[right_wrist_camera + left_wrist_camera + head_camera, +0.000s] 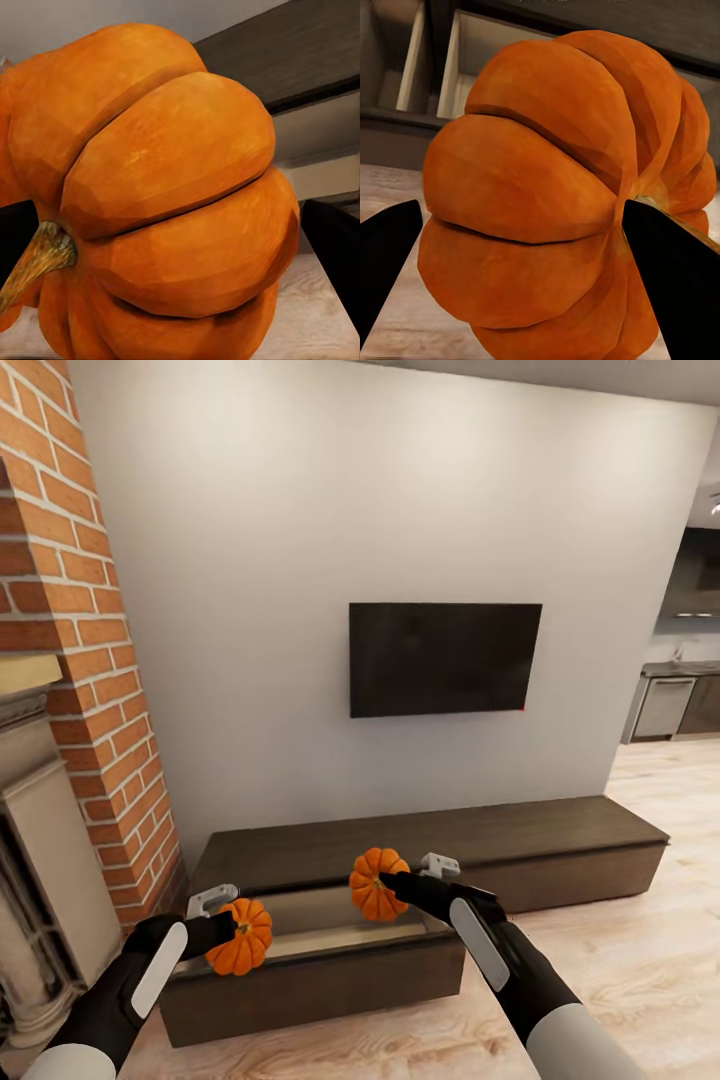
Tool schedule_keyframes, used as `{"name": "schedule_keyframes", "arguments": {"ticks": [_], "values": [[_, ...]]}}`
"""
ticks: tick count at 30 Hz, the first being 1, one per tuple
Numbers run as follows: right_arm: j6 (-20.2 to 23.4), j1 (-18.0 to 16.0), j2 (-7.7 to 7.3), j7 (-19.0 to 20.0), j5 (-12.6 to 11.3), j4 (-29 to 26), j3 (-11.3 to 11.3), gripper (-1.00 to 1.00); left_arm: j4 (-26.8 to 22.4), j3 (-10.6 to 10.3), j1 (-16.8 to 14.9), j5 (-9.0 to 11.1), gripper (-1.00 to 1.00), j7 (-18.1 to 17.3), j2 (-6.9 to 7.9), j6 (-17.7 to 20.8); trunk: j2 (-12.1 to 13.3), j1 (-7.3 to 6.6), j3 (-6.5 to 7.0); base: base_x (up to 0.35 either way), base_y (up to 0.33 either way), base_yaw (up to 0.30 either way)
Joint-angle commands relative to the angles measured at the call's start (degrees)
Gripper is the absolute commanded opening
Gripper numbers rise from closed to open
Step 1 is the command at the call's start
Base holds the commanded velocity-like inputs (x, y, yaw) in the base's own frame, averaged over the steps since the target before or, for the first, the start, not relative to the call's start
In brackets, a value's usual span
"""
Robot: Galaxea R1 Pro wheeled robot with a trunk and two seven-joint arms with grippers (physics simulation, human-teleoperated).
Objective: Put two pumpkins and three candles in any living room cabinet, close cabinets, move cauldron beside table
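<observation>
Each gripper, left and right, holds a pumpkin in front of the cabinet's open drawer; move both slowly closer.

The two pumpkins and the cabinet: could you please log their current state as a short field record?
left pincer: shut on left pumpkin
right pincer: shut on right pumpkin
cabinet: left drawer pulled open, pale inside
pumpkin position: both held in front of the open drawer
TV: on wall above cabinet
</observation>
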Motion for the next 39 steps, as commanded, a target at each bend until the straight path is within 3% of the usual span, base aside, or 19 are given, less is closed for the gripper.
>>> {"name": "schedule_keyframes", "arguments": {"ticks": [1,9,20,39], "values": [[0.15,-0.04,0.00,-0.19,-0.44,-0.06,0.02,-1.00,-0.07,0.00,-0.03,0.58,-1.00,0.53,0.01,0.25,0.36,-0.22,0.10,0.000,0.000,0.257],[-0.08,-0.04,-0.05,-0.11,-0.53,-0.06,0.00,-1.00,-0.23,0.00,-0.02,0.54,-1.00,0.56,0.01,0.25,3.57,-1.97,1.54,0.000,0.000,0.283],[-0.08,-0.04,-0.07,1.66,-1.19,-0.06,-0.09,-1.00,-0.43,-0.15,0.06,0.32,-1.00,0.52,-0.07,0.19,3.57,-1.97,1.54,0.022,0.000,0.132],[1.13,-0.04,-0.18,2.68,-1.30,0.28,-0.20,-1.00,0.32,-0.38,0.06,0.05,-1.00,0.77,-0.53,-0.46,3.57,-1.97,1.72,0.310,-0.061,-0.026]]}}
